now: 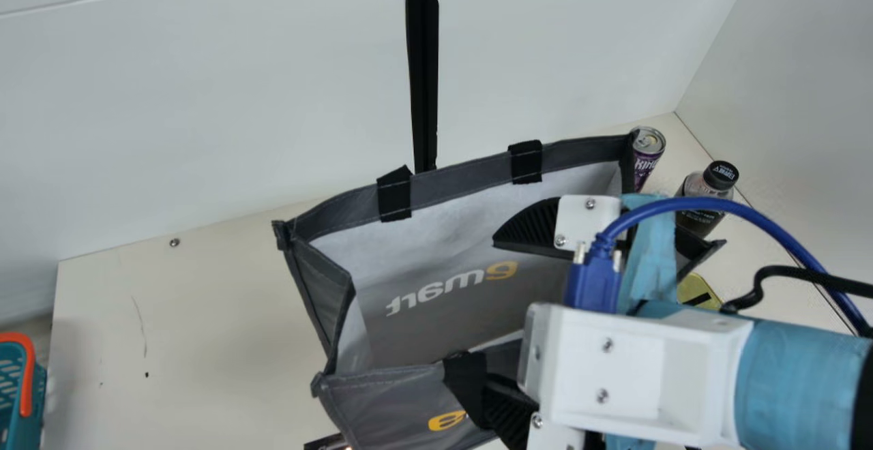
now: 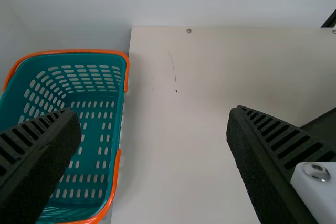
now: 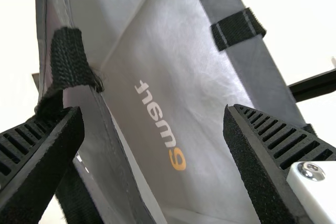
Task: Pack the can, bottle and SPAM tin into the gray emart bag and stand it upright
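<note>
Bearing white-and-yellow lettering: gray emart bag [image 1: 470, 324]; pale print: can [image 1: 648, 158], bottle [image 1: 694, 184].

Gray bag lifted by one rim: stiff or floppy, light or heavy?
Probably floppy: the gray bag has a side panel creased inward. Likely light for its size, given thin-looking walls. The mouth may sag, as its rim bends unevenly.

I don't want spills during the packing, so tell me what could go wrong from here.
The near strap of the gray bag hangs right at one finger of the open right gripper, so it could snag and drag the bag along. The can and bottle stand close to the bag's far corner; if the bag gets shoved that way, one or both might topple.
</note>
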You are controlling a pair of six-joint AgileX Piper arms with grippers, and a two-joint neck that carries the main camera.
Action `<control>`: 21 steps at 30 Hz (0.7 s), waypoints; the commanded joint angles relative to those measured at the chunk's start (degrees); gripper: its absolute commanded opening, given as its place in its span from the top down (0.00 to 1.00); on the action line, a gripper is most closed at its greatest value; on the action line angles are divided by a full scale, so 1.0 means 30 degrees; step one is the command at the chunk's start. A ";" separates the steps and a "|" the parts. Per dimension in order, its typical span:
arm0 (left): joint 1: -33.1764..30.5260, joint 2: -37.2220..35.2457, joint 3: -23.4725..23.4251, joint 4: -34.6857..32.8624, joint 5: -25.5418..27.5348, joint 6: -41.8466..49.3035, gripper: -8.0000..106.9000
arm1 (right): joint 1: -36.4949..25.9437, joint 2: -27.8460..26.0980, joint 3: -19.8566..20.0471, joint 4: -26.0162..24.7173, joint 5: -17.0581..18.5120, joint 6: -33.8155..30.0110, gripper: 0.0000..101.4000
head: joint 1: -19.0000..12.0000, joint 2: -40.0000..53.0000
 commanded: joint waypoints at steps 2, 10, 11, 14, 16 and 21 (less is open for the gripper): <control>0.0000 0.0000 0.0000 0.0000 0.0000 0.0000 0.15 | 0.0152 -0.0072 -0.0227 -0.0006 -0.0011 0.0252 0.06 | -0.0433 -0.0016; 0.0000 0.0000 0.0000 0.0000 0.0000 0.0000 0.15 | 0.0283 -0.0245 -0.1123 -0.0175 -0.0011 0.0642 0.06 | -0.0433 -0.0016; 0.0000 0.0000 0.0000 0.0000 0.0000 0.0000 0.15 | 0.0257 -0.0252 -0.1252 -0.0180 -0.0011 0.0651 0.06 | -0.0433 -0.0016; 0.0000 0.0000 0.0000 0.0000 0.0000 0.0000 0.15 | 0.0162 -0.0288 -0.1628 -0.0202 -0.0011 0.0662 0.06 | -0.0433 -0.0016; 0.0000 0.0000 0.0000 0.0000 0.0000 0.0000 0.15 | 0.0107 -0.0296 -0.1889 -0.0243 -0.0011 0.0667 0.06 | -0.0433 -0.0016; 0.0000 0.0000 0.0000 0.0000 0.0000 0.0000 0.15 | -0.0129 -0.0298 -0.2498 -0.0303 -0.0011 0.0616 0.06 | -0.0433 -0.0016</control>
